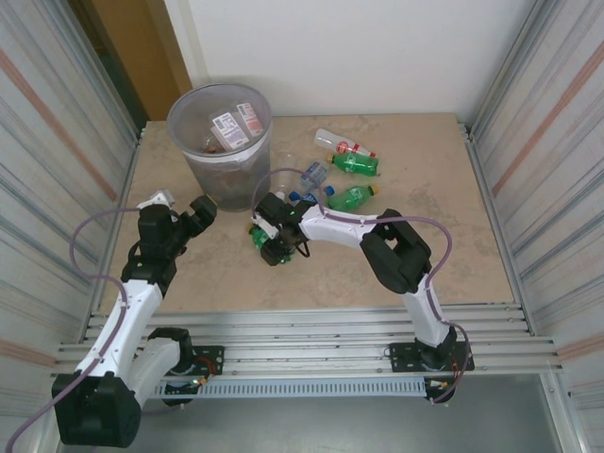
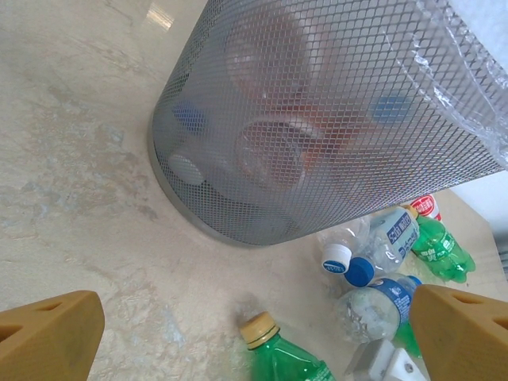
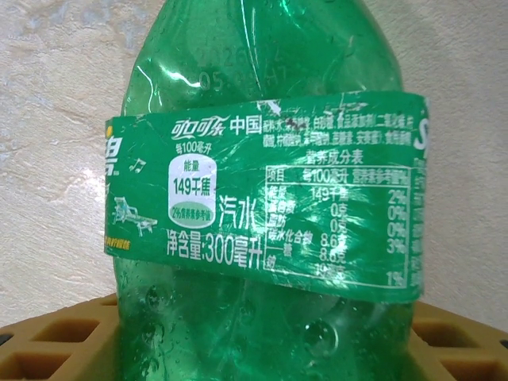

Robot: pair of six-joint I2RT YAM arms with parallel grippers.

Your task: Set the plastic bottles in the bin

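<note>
Right gripper (image 1: pixel 269 241) straddles a green crushed plastic bottle (image 3: pixel 262 198) at table centre, its long axis running out along the fingers; clamp unconfirmed. Tall grey translucent bin (image 1: pixel 222 175) lies just far-left. Left gripper (image 1: pixel 201 212) is spread wide, empty, nearer the bin.

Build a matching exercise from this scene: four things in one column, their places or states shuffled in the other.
1. bin
2. left gripper
3. green-labelled bottle
4. red-labelled clear bottle

A. between the right gripper fingers
B. open, beside the bin
C. lying on the table, far side
D. standing upright, far left

Pairs: 1-D, 2-B, 3-A, 4-C
</note>
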